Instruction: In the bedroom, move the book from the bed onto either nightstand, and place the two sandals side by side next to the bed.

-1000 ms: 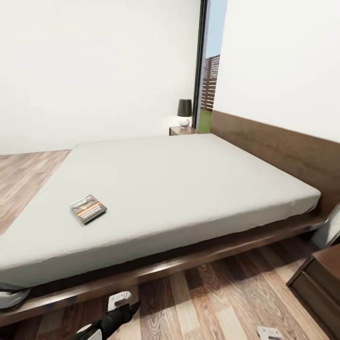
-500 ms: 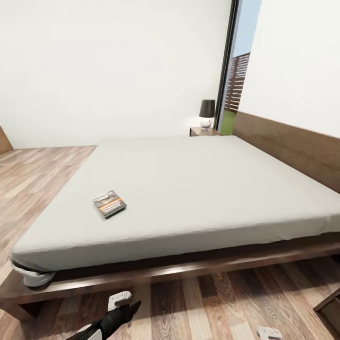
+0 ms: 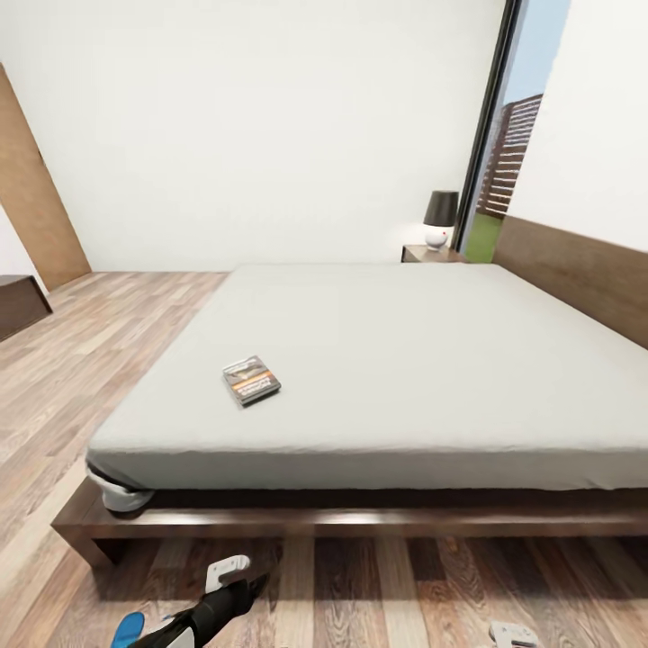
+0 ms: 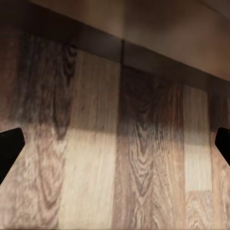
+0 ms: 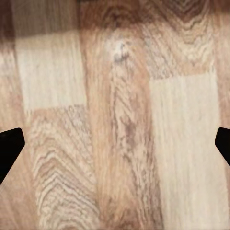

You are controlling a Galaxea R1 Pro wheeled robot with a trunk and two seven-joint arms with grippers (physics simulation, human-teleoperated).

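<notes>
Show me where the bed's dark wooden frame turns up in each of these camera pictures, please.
Head view: the bed frame runs across the lower part, under the grey mattress.
Left wrist view: the dark band beyond the planks looks like that same frame.
Right wrist view: this one looks onto the wood-plank floor.
Shared landmark: the wood-plank floor, seen in all three.

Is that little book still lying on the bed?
Yes, the book lies flat on the grey mattress of the bed, near its front left corner.

The head view faces the bed [image 3: 405, 360] from its side; both wrist views look close, seemingly straight down, at floor planks [image 4: 120, 158].
</notes>
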